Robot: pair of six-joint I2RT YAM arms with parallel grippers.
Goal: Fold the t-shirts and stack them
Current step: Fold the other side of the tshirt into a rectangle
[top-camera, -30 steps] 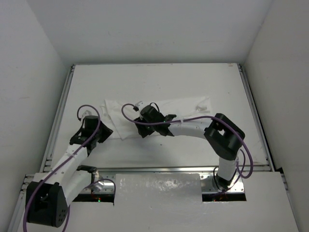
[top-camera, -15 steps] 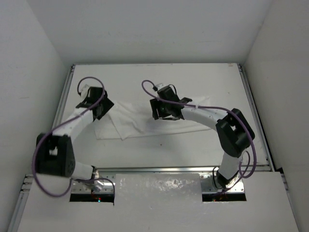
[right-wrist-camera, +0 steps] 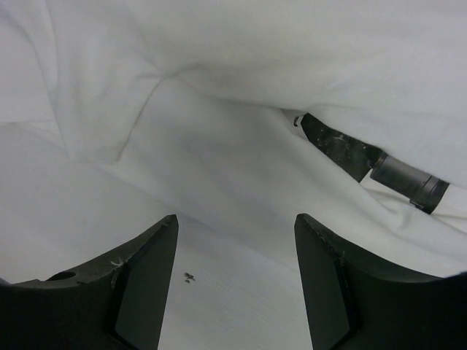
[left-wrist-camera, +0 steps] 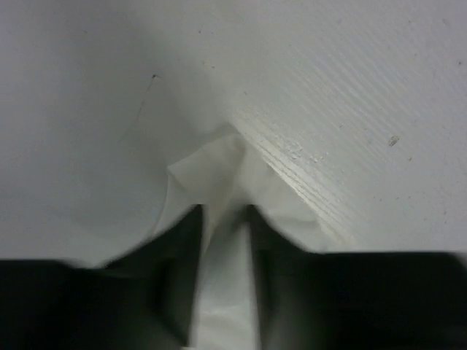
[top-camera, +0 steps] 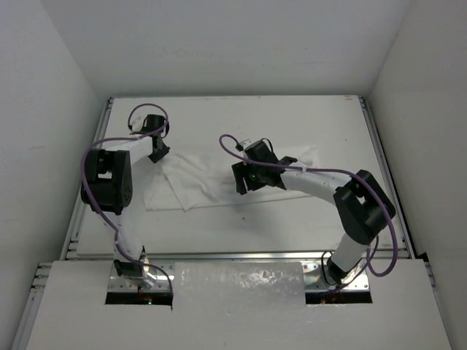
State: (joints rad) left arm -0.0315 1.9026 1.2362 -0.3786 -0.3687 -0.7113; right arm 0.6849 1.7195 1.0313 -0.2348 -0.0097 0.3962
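Note:
The white t-shirt (top-camera: 197,179) lies crumpled across the middle of the table, its left part spread flat. My left gripper (top-camera: 155,152) sits at the shirt's far left corner. In the left wrist view its jaws (left-wrist-camera: 224,211) stand narrow, with a raised fold of the t-shirt (left-wrist-camera: 219,168) between them, not yet pinched. My right gripper (top-camera: 243,182) hovers at the shirt's near edge, around its middle. The right wrist view shows this gripper (right-wrist-camera: 236,219) open over bare tabletop, the t-shirt (right-wrist-camera: 219,95) just beyond its tips. A black and grey elongated piece (right-wrist-camera: 365,160) shows against the cloth.
The white table (top-camera: 292,117) is bounded by metal rails on the left (top-camera: 91,168) and right (top-camera: 379,160), with white walls all round. Purple cables loop off both arms. A small dark speck (right-wrist-camera: 188,276) lies on the tabletop between the right fingers.
The left arm swung from the near left out to the shirt's far left corner and is closing on a fold there. The right gripper shifted right and opened wider.

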